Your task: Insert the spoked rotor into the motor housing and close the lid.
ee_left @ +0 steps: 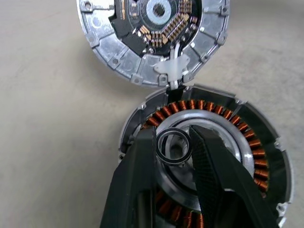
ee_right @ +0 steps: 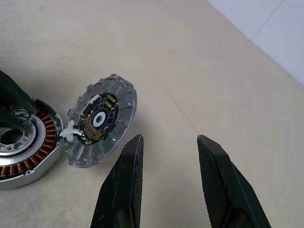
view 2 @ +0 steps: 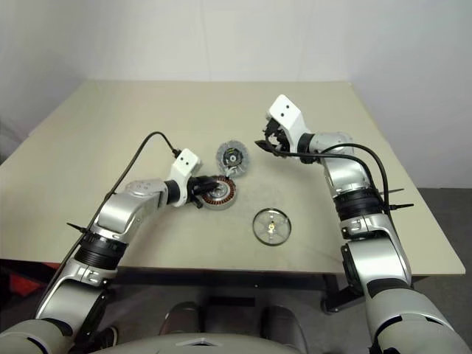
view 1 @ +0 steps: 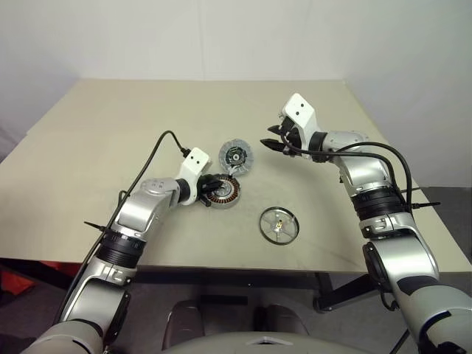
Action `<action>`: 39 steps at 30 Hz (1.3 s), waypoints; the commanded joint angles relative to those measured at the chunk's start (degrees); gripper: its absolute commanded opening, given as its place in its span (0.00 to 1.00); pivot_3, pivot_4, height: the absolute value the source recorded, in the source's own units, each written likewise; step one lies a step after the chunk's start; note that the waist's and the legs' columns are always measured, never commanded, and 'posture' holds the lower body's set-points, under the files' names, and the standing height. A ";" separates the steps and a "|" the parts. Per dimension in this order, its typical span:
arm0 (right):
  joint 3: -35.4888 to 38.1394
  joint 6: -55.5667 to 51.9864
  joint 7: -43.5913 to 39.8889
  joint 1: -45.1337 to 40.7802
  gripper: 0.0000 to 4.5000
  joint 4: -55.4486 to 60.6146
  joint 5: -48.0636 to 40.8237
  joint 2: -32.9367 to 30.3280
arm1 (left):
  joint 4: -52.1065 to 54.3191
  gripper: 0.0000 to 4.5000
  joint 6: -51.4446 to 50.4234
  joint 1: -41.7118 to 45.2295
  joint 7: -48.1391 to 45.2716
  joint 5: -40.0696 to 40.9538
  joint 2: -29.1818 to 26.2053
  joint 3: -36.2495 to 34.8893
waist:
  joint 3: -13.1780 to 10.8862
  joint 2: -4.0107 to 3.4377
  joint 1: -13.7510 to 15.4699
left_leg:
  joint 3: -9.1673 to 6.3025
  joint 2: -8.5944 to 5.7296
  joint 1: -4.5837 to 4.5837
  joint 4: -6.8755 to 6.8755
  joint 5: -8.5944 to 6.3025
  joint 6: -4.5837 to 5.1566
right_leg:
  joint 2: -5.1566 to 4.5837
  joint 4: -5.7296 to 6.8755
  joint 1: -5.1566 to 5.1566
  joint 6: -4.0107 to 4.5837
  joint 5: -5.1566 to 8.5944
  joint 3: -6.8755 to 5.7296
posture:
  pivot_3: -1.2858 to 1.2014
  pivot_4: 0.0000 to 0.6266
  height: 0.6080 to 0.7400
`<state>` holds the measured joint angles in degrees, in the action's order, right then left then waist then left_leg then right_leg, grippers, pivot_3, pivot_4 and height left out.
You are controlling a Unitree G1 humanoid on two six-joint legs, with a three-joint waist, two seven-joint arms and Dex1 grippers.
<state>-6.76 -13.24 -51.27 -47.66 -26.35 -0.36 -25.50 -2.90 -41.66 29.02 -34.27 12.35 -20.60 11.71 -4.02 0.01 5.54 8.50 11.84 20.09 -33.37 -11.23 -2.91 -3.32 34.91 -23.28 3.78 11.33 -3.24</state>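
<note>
- The spoked rotor [view 1: 278,225] lies flat and untouched on the tan table [view 1: 88,140], at about 4 o'clock from the motor housing [view 1: 222,191] and well apart from it; I judge insertion has not begun.
- The motor housing sits near the table's centre, open side up, its ring of copper windings [ee_left: 247,135] exposed and ready to take the rotor.
- The lid [view 1: 236,156] rests at 1 o'clock from the housing, its edge touching the housing's rim. It lies inner face up, with a circuit board [ee_left: 156,21] showing. A short white cable [ee_left: 173,71] joins it to the housing, which I take as the reason it sits so close.
- A small dark ring [ee_left: 174,146] is pinched between the narrowed fingers of my left gripper [ee_left: 174,152], right over the housing's central bore. I cannot tell whether the ring is being lifted out or seated. Either way, that centre must be settled before the rotor goes in.
- My right gripper [ee_right: 167,175] hovers above bare table at 2 o'clock from the housing, just beyond the lid. Its fingers are parted about halfway with nothing between them. I read it as waiting, within reach of the lid.
- Black cables trail from both wrists, clear of the parts.
</note>
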 commanded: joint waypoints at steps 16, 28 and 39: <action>1.31 -0.43 0.27 -0.65 0.45 2.45 -1.47 -0.67 | -1.12 0.16 0.82 1.60 -2.03 -1.18 2.42 1.89 | 0.01 -0.01 0.13 | 0.00 -0.02 0.00 -0.01 0.00 0.01 | -0.01 0.00 0.04 0.00 0.00 0.00 | 0.52 0.00 1.00; 1.24 -0.32 0.62 -0.77 0.45 2.48 -1.46 -0.41 | -0.83 0.16 -1.63 1.28 -3.50 -0.14 3.13 1.20 | 0.01 -0.01 0.13 | 0.00 -0.01 0.00 -0.02 0.00 0.01 | -0.01 0.02 0.05 0.00 0.00 0.00 | 0.52 0.00 1.00; 1.05 0.36 0.51 -1.42 0.45 1.12 -1.28 -0.24 | 1.43 0.16 -1.54 -0.28 -2.78 0.55 1.76 -1.28 | 0.01 -0.01 0.04 | 0.01 0.00 0.00 -0.02 0.00 0.01 | 0.00 0.05 0.08 0.00 0.00 0.01 | 0.52 0.00 1.00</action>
<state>-6.77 -13.77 -50.99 -47.30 -26.24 -0.51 -25.52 -3.40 -42.98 29.00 -37.34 12.62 -18.22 11.51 -4.01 0.00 5.57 8.51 11.84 20.09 -33.39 -11.23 -2.90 -3.33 34.97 -23.20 3.78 11.33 -3.24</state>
